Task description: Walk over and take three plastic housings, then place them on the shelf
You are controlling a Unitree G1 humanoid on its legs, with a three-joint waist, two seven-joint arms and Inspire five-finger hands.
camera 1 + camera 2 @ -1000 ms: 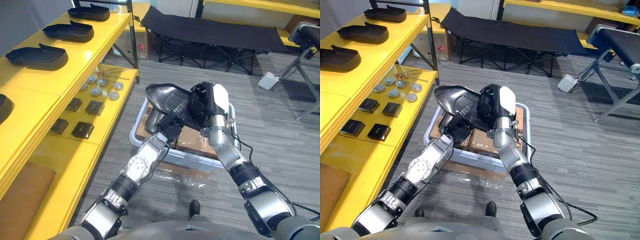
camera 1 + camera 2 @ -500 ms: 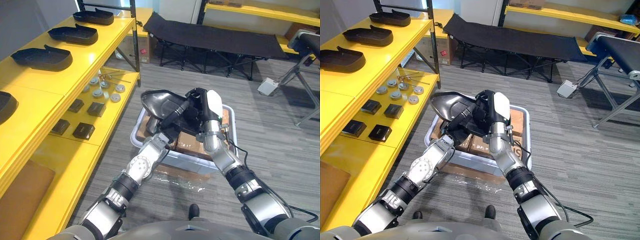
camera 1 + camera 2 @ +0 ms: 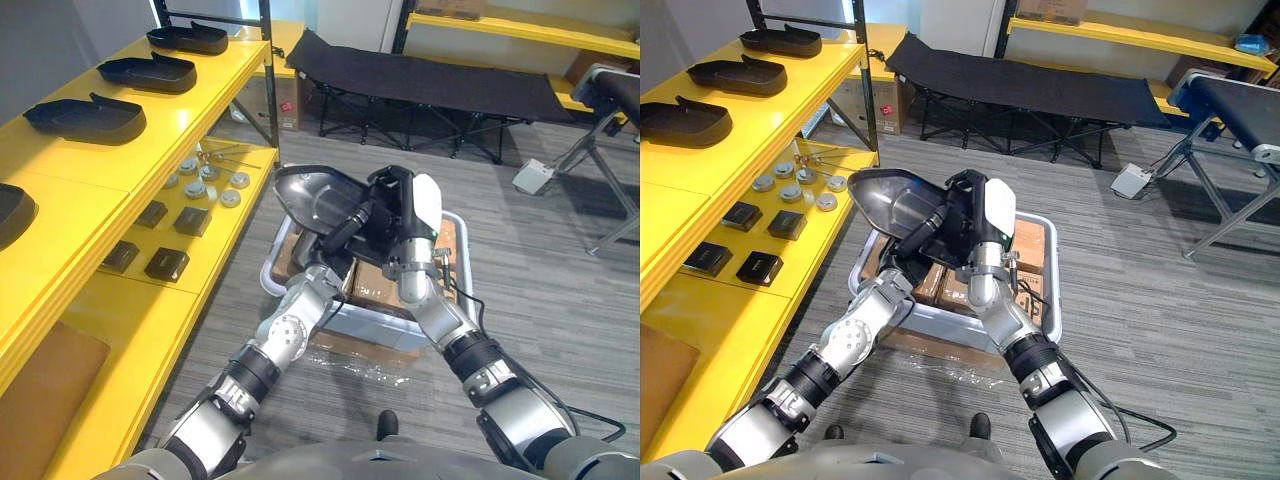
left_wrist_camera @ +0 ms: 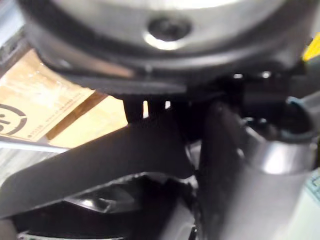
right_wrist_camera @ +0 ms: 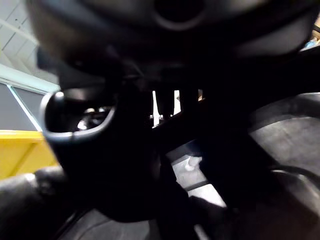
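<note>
Left eye view: a plastic housing [image 3: 312, 195] hangs above the bin [image 3: 365, 322], right hand [image 3: 398, 208] clasped on it, left hand [image 3: 343, 226] beneath, grip impossible to tell. Right eye view: other housings [image 3: 735, 75] lie on the shelf [image 3: 780, 105]; this one awaits placing. Left wrist view: cardboard boxes [image 4: 30, 105] below it.

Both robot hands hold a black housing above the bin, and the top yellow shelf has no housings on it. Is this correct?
Not fully. The top yellow shelf carries a row of black housings, as the left eye view shows. The rest is right: the left robot hand and the right robot hand hold one housing above the bin.
</note>
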